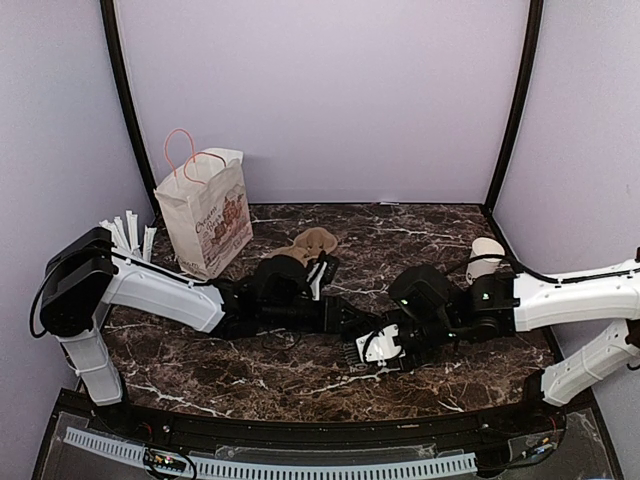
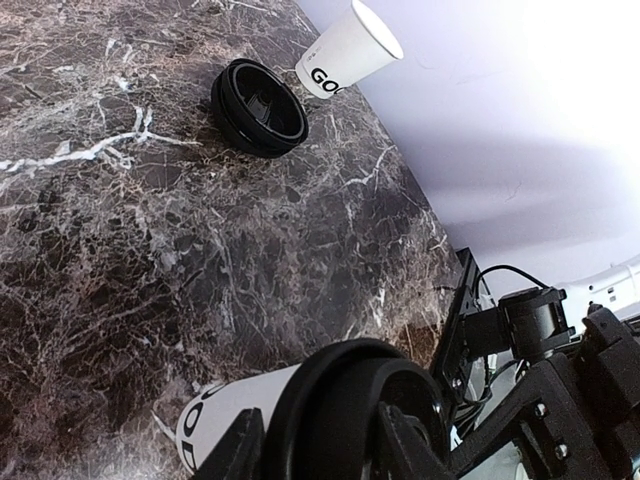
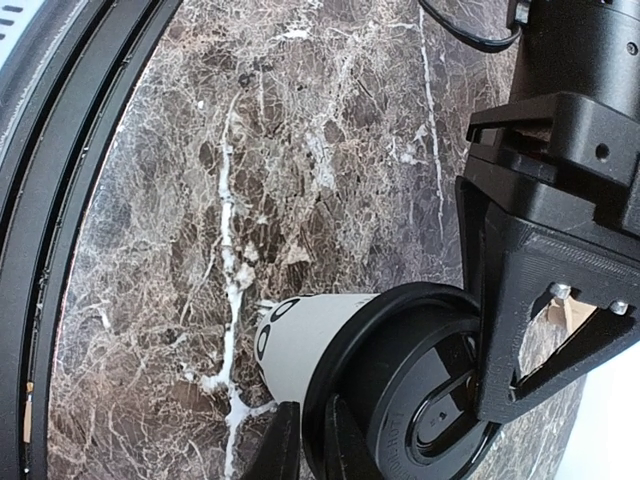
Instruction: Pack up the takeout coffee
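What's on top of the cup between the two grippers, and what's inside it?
A black round lid sits on the mouth of the white cup. It covers the whole opening, so whether anything is inside cannot be seen.

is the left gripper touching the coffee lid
Touching. The left wrist view shows the left gripper with its fingers pressed against the lid on both sides.

1. Top camera: high and behind at the near edge, looking down and forward over the whole table [image 1: 250, 372].
2. Left wrist: low and close, skimming that table past the takeout coffee [image 2: 335, 400].
3. Right wrist: close, peering steeply down, and it's the same takeout coffee [image 3: 345, 365], shared.
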Robot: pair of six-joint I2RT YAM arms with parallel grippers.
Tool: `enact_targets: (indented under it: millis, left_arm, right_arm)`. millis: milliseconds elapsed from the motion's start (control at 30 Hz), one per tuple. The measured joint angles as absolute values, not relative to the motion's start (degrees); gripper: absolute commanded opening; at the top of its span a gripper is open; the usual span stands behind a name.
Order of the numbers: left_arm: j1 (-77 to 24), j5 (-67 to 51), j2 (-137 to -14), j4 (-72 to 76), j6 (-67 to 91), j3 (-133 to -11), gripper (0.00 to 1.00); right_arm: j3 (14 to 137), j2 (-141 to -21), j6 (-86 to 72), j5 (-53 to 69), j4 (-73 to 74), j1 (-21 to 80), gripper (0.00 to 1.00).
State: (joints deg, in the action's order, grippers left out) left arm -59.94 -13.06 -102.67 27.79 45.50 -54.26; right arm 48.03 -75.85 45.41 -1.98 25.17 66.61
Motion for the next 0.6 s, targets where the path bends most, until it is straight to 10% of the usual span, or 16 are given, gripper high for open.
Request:
enact_targets:
  millis: [600]
  left_arm:
    - [-61.23,-10.13,-99.59,9.96,34.02,-66.52,0.50]
  right_arm:
    - [59.53,-75.35,44.58,2.39,41.71,63.64,0.28]
